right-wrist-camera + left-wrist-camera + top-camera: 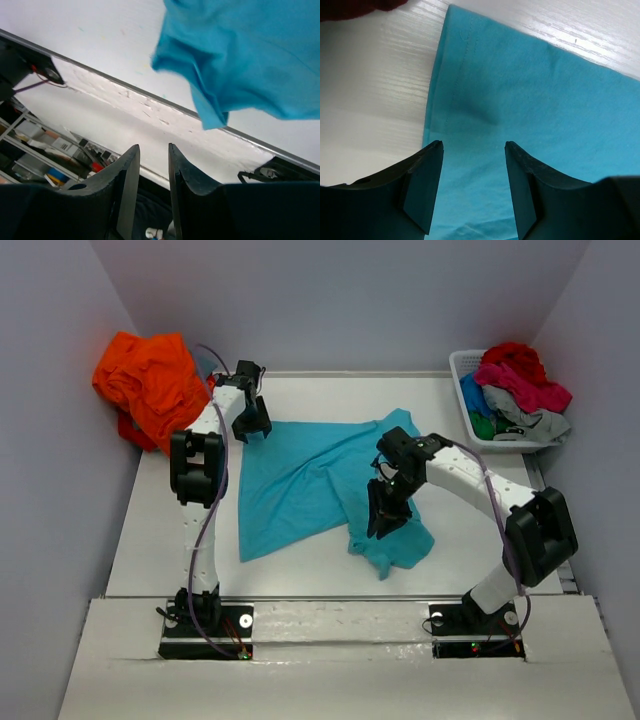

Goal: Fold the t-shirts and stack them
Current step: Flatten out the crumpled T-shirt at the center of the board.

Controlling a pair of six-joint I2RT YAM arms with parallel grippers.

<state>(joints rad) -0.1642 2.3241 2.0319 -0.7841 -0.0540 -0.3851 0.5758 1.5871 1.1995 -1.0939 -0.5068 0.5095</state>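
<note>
Turquoise shirt (pixel 300 480): lies on the table (pixel 170 530), between the two arms. Its left part is spread flat. Its right, near part is bunched into a rumpled heap.

Left gripper (pixel 252 425): positioned at the far left corner of the turquoise shirt.
- Jaws stand wide apart with nothing between them.
- In the left wrist view both fingers (pixel 422 185) hang above the cloth, just inside its stitched hem.
- The hem runs away from the left fingertip toward the far corner, with bare table to its left.
- Contact between fingertips and cloth cannot be determined.

Right gripper (pixel 385 518): positioned over the bunched part of the shirt, pointing down and toward the near edge of the table.
- Jaws stand parted by a narrow gap, and no cloth is seen in that gap.
- In the right wrist view the fingers (pixel 125 192) aim past the table's near edge.
- In that view a folded lobe of the shirt lies beyond and to the right of the fingertips, clear of them.

Other shirts:
- Orange shirt (pixel 150 380): heaped at the far left corner, just beside the left arm, apart from the turquoise shirt.
- Basket (pixel 462 370): stands at the far right corner, well apart from both grippers. It holds a red shirt (pixel 515 355), a pink shirt (pixel 520 385), a grey shirt (pixel 535 420) and a green shirt (pixel 483 427), piled loosely.
</note>
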